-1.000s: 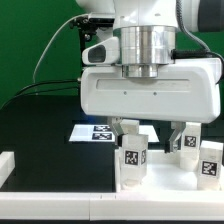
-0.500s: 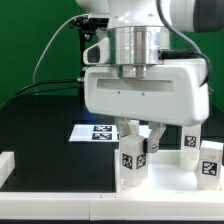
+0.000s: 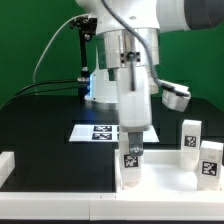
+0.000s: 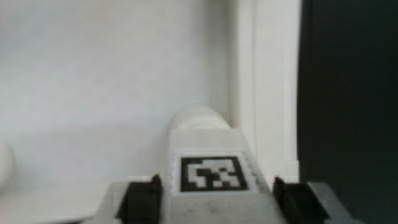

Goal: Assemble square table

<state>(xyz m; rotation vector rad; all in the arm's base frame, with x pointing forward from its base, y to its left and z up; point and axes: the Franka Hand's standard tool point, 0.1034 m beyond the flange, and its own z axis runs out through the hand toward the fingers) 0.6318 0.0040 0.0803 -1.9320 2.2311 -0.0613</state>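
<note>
Turned about its upright axis since a second ago: then broadside to the exterior view, now edge-on, the gripper (image 3: 133, 150) closed on the leg (image 3: 131, 166). Clamped near the leg's upper end, fingers (image 4: 146, 197) pressed against both sides just beside its tag, as seen from the wrist. Probably finishing a screwing turn, to drive the leg into the tabletop (image 3: 170, 182). Standing upright on the tabletop near the counter's (image 3: 45, 125) front edge, roughly midway along it, close to the tray's raised rim. Two more legs (image 3: 190, 133) upright toward the front right corner in the exterior view, apparently unmoved. Marker board (image 3: 98, 132) flat on the counter behind the arm. Judged mid-step: one leg being seated, thread depth impossible to tell from here. Regrasping and further turns likely needed before release.
</note>
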